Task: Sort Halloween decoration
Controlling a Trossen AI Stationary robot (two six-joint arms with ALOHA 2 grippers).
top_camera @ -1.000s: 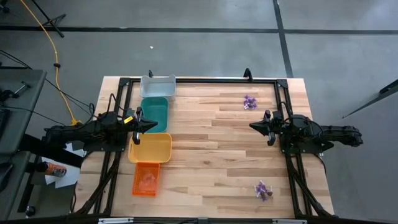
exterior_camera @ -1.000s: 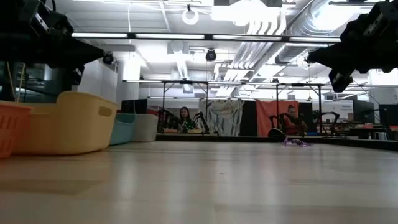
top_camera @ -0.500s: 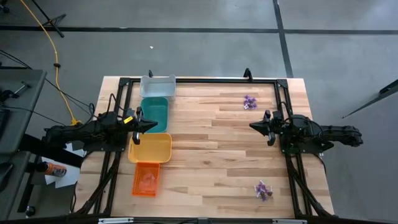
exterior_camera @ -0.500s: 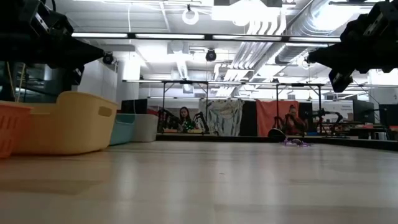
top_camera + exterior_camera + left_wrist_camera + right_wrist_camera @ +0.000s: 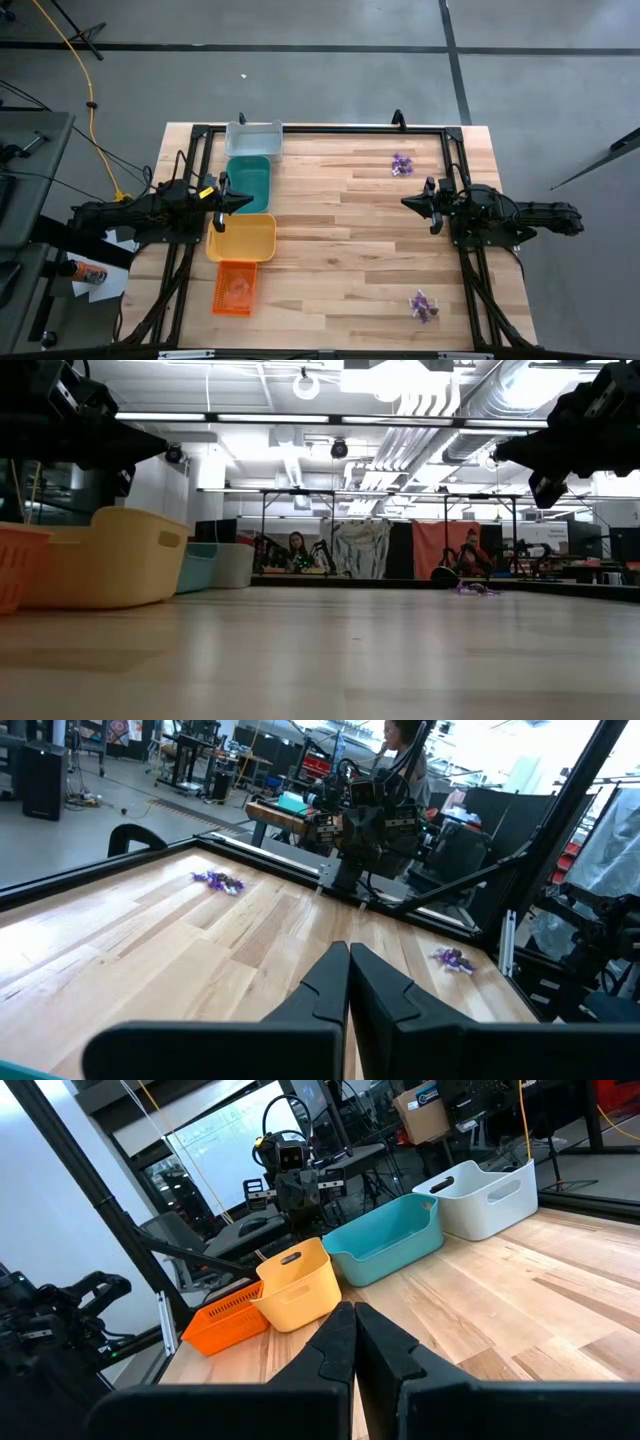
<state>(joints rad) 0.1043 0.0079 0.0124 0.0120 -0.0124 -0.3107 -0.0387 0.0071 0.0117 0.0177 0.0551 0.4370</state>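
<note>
The Halloween decoration lies on the wood in two small purple heaps, one at the far right (image 5: 402, 164) and one at the near right (image 5: 423, 306); the left wrist view shows them too (image 5: 218, 881) (image 5: 454, 958). My left gripper (image 5: 248, 201) hangs shut above the table's left side, between the teal and yellow trays, its fingertips together (image 5: 348, 952). My right gripper (image 5: 405, 202) hangs shut over the right side, between the two heaps, fingertips together (image 5: 353, 1312). Neither gripper holds anything.
Along the left edge runs a row of trays from far to near: grey (image 5: 253, 138), teal (image 5: 248, 183), yellow (image 5: 241, 238), orange (image 5: 234, 288). A black frame rail (image 5: 330, 127) borders the table. Bare wood lies between the arms. People sit in the room beyond (image 5: 296, 550).
</note>
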